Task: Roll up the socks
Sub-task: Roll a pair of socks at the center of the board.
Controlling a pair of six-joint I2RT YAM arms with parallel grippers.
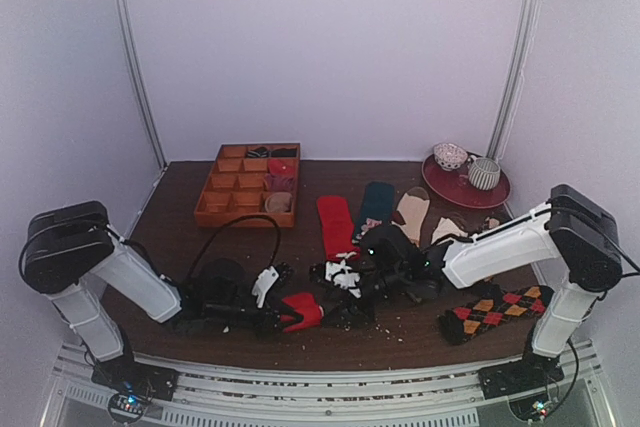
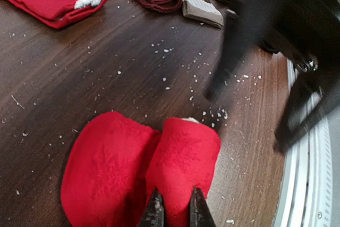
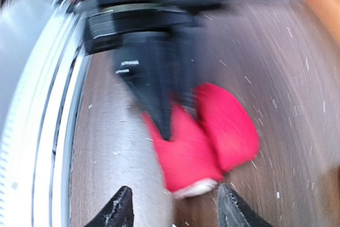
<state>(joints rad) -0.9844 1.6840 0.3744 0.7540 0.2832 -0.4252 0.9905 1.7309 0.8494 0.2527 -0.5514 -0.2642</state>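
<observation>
Soft fuzzy red sock (image 1: pixel 303 311), doubled into two lobes, lay on the dark wooden table (image 1: pixel 180 237) well in front of the orange wooden compartment tray (image 1: pixel 215 209), toward the arm bases and a bit to the tray's right. The left gripper (image 2: pixel 173 213) was nearly closed, its fingers pinching the edge of one lobe of the red sock. The right gripper (image 3: pixel 174 203) was spread wide with nothing in it, hovering close to the same sock (its view was blurred, so I could not tell about contact). A flat red sock (image 1: pixel 335 225) and a dark teal sock (image 1: pixel 377 202) lay just right of the tray. An argyle sock (image 1: pixel 495 312) lay far to its right.

The step looked like closing the roll. To do it well, the left pinch probably needed to pin both layers firmly. The right should take the loose lobe low, then turn it snugly over the pinned edge. The arms were crowded, so a slow approach seemed wise.
</observation>
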